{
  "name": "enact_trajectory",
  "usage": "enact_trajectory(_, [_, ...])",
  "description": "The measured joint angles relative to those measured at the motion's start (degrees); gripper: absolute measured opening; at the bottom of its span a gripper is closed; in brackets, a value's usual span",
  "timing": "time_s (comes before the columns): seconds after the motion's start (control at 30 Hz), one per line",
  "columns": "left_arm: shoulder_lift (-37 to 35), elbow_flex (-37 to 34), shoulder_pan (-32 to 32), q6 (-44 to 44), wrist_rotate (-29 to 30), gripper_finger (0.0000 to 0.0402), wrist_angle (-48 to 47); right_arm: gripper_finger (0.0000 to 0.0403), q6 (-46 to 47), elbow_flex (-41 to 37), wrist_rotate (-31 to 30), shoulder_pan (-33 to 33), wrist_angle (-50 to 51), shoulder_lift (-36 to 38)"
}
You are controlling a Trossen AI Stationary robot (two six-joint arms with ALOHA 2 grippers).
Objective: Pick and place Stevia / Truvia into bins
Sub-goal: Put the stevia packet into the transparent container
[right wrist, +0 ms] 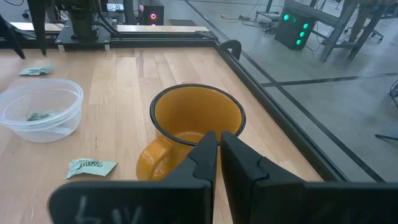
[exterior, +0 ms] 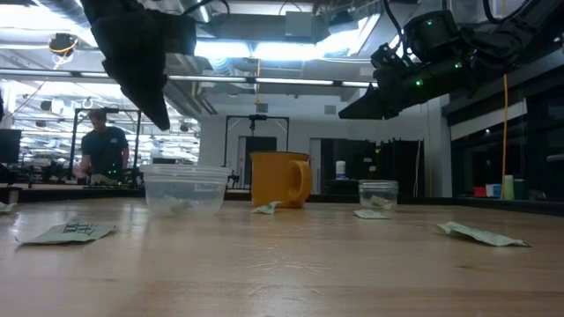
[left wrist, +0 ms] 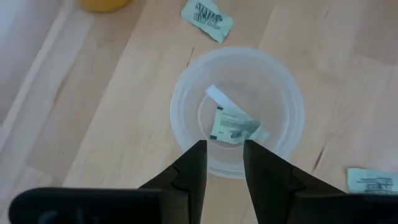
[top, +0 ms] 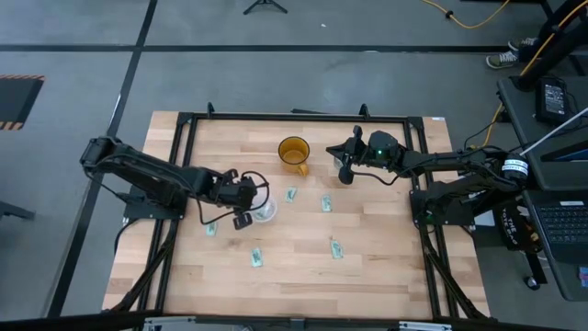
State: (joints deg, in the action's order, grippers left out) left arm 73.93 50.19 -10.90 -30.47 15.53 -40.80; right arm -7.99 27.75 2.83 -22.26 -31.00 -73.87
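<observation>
Looking straight down, the high view shows a wooden table (top: 303, 267). The left gripper (top: 246, 210) hangs at the nine o'clock edge of the wide cup (top: 265, 211). The right gripper (top: 346, 167) hovers at three o'clock from the amber mug (top: 294, 153), with the narrow cup partly hidden under it. Loose packets lie scattered: one (top: 291, 194) at one o'clock from the wide cup, one (top: 325, 203) toward three o'clock, one (top: 337, 246) and one (top: 256, 257) lower down, and one (top: 210, 228) under the left arm.

Level with the table, the low view shows the wide cup (exterior: 185, 189), the mug (exterior: 282, 179) and the narrow cup (exterior: 379, 195) in a row, both arms raised above them.

From the left wrist, the fingers (left wrist: 193, 171) are parted and empty over the wide cup (left wrist: 186, 93), with a packet (left wrist: 235, 124) lying inside it.

From the right wrist, the fingers (right wrist: 205, 152) are nearly together, holding nothing visible, beside the mug (right wrist: 198, 115).

Likely risks: the flat packets may slip from a pinch, and a low left arm could knock the light cup. The right gripper could drop a packet into the mug by mistake.
</observation>
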Motion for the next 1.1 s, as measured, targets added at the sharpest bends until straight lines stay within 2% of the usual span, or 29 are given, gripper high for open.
enact_trajectory(0.17, [-2.6,0.0,-0.5,-4.2,0.5,0.01,-3.7,0.0025,0.0,0.0,0.0,0.0,0.0,0.0])
enact_trajectory(0.4, [-2.9,0.0,-4.2,-20.5,-0.4,0.01,-11.7,0.0025,0.0,0.0,0.0,0.0,0.0,0.0])
enact_trajectory(0.67, [-2.8,0.0,-10.5,-34.4,-0.3,0.01,-13.6,0.0026,0.2,0.0,0.3,0.0,0.0,0.0])
enact_trajectory(0.83, [-2.1,0.0,-13.7,-38.3,1.6,0.01,-13.7,0.0026,0.1,0.0,6.6,1.1,-0.6,0.4])
enact_trajectory(0.97, [-1.5,0.0,-15.8,-39.4,3.1,0.01,-13.8,0.0025,-1.2,0.0,7.3,3.1,0.4,3.7])
enact_trajectory(1.1, [-1.2,0.0,-17.3,-39.3,5.3,0.01,-13.8,0.0015,-2.5,0.0,7.3,5.9,6.4,9.2])
